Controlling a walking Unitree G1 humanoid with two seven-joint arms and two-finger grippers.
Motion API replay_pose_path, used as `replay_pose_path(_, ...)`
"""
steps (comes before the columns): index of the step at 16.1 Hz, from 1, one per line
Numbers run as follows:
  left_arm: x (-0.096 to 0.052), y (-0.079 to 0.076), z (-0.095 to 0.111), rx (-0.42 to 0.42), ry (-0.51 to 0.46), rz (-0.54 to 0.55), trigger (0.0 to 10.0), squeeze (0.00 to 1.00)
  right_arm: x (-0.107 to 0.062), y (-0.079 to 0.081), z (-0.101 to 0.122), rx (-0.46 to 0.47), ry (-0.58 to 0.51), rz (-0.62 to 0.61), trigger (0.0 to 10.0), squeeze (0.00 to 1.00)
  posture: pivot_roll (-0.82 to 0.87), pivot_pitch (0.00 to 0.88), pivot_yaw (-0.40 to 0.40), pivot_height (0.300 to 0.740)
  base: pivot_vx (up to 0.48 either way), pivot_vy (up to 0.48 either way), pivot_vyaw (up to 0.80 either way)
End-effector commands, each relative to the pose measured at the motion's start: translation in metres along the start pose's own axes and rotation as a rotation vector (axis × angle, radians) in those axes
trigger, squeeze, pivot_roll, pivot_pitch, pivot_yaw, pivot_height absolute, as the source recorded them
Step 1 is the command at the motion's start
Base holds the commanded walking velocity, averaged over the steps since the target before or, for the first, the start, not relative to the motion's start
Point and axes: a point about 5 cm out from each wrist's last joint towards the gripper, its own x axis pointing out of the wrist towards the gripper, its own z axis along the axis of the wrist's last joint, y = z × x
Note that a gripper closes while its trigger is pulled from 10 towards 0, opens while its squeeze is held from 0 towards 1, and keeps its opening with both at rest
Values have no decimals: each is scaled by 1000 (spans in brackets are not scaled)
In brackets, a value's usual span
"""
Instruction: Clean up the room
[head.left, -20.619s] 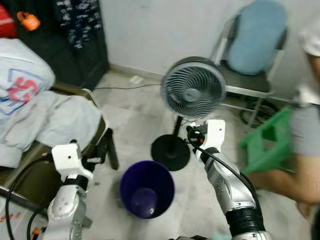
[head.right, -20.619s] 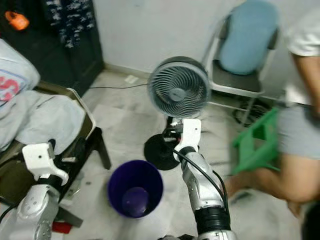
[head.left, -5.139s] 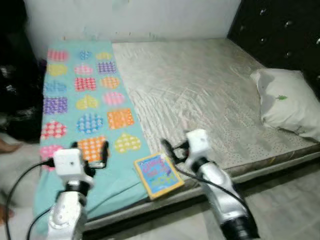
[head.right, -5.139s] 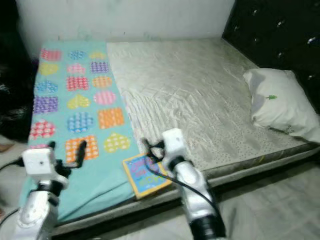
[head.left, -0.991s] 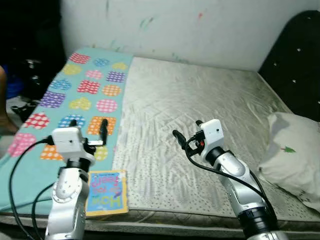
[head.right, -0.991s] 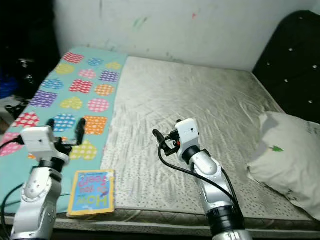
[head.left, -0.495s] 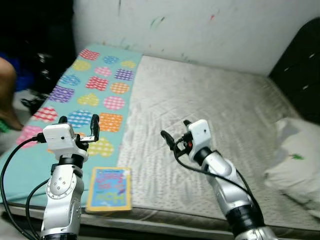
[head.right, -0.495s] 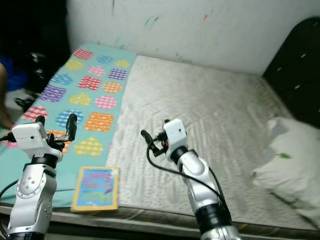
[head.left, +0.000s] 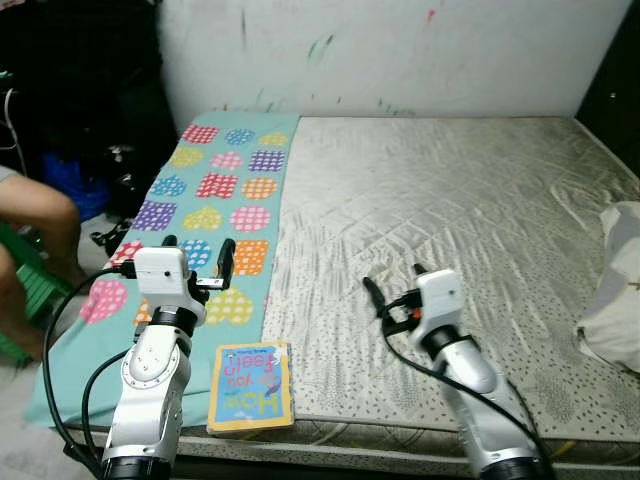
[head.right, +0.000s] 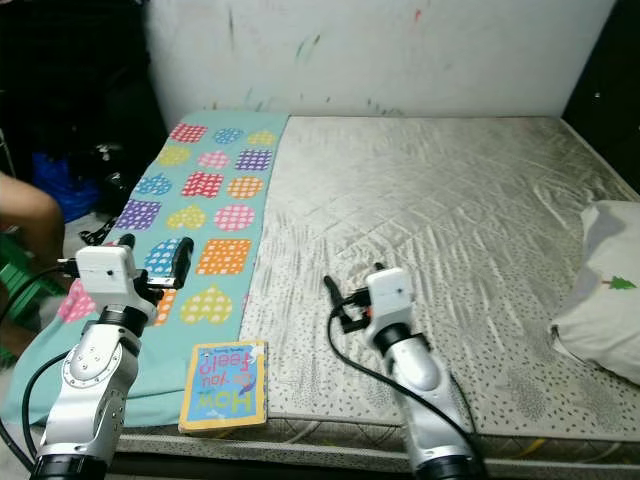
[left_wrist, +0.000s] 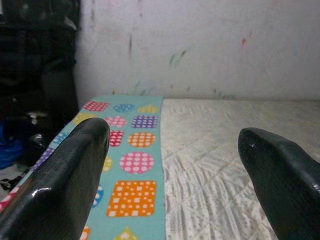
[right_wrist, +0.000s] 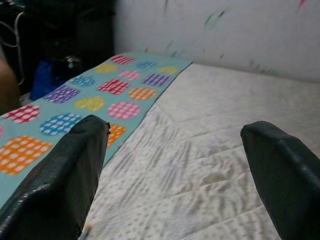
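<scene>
my grippers: 2, left gripper (head.left: 197, 259), right gripper (head.left: 392, 287) | book (head.left: 251, 386): 1 | pillow (head.right: 601, 287): 1 | patterned blanket (head.left: 215, 200): 1 | bed (head.left: 450, 210): 1

A quilted, faintly shiny cloth mattress (head.left: 450, 200) carries a soft matt teal sheet (head.left: 215, 215) printed with dotted hearts, a glossy paper book (head.left: 251, 386), and a white cloth pillow (head.right: 605, 290).

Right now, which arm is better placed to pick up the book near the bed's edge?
Left, probably. The left gripper hangs open above the teal blanket, with the book beside that arm. The right gripper, also open, is over the bare mattress, farther off.
</scene>
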Motion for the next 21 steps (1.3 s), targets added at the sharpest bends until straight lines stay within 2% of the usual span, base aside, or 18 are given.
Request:
replay_pose_path(1,2,-1,-2,4,6,-4,10000,0,1,-2,9,3,-30,-23,10000,0,-102,0,71,740,0,0,0)
replay_pose_path(3,1,-11,-2,-9,10,-30,10000,0,-4,-12,13,17,-39,-79,10000,0,-93,0,76,740,0,0,0)
replay_pose_path(7,-14,-13,-14,-26,59,-59,10000,0,-17,-14,11,24,-33,-134,10000,0,-110,37,67,740,0,0,0)
replay_pose_path(11,-10,-16,-11,-45,43,-40,10000,0,-21,-24,14,24,-24,-157,10000,0,-114,38,44,740,0,0,0)
replay_pose_path(14,-11,-16,-9,-52,38,-37,10000,0,-17,-20,18,22,-18,-137,10000,0,-107,59,22,740,0,0,0)
replay_pose_path(17,-13,-14,-9,-53,40,-32,10000,0,-18,-18,15,31,0,-128,10000,0,-107,65,14,740,0,0,-423)
replay_pose_path(21,-15,-18,-10,-66,52,-51,10000,0,-19,-16,16,21,11,-114,10000,0,-105,83,5,740,0,0,0)
